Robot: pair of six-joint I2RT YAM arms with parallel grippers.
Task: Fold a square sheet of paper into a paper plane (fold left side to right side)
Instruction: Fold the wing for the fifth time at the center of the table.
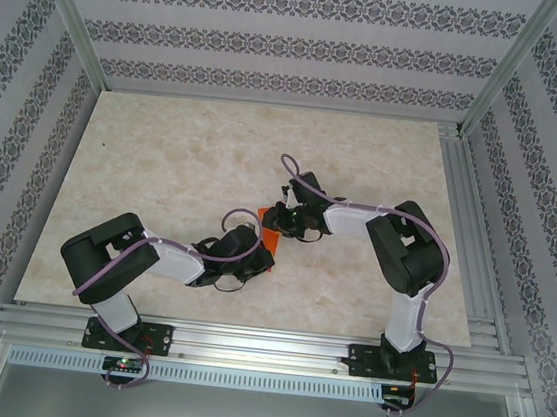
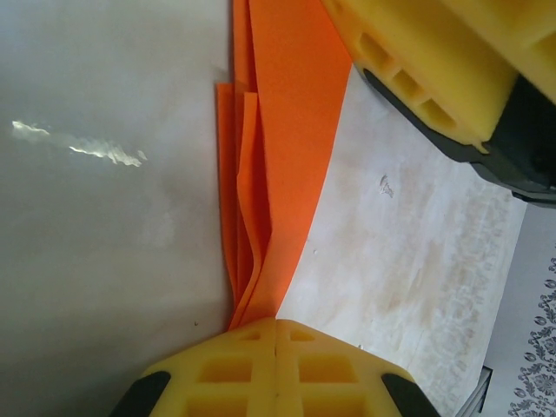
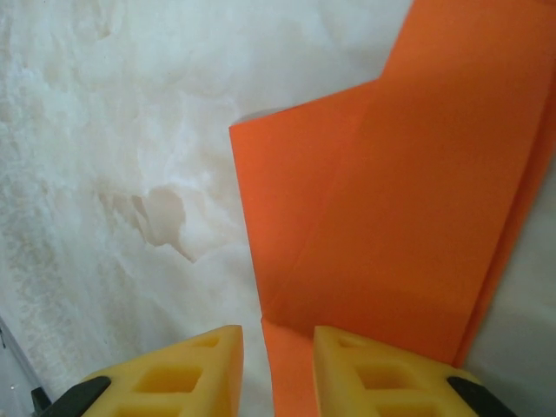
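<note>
A: Where was the orange sheet (image 1: 267, 237)?
B: Mid-table (image 1: 161, 175), folded, mostly hidden from above. Left gripper (image 2: 276, 323) pinched its layers, fingers pressed together; right gripper (image 3: 278, 334) had fingers spread, sheet edge between

Count of items. Arms: two, the left arm (image 1: 116, 266) and the right arm (image 1: 405, 248). Grippers: two, the left gripper (image 1: 256, 253) and the right gripper (image 1: 283, 219), each with two yellow fingers (image 3: 187, 373). Orange paper sheet (image 1: 269, 231): one, lying in several folded layers. Table (image 1: 215, 151): one. Purple cables: two, one along each arm. Base plates: two, one under each arm
</note>
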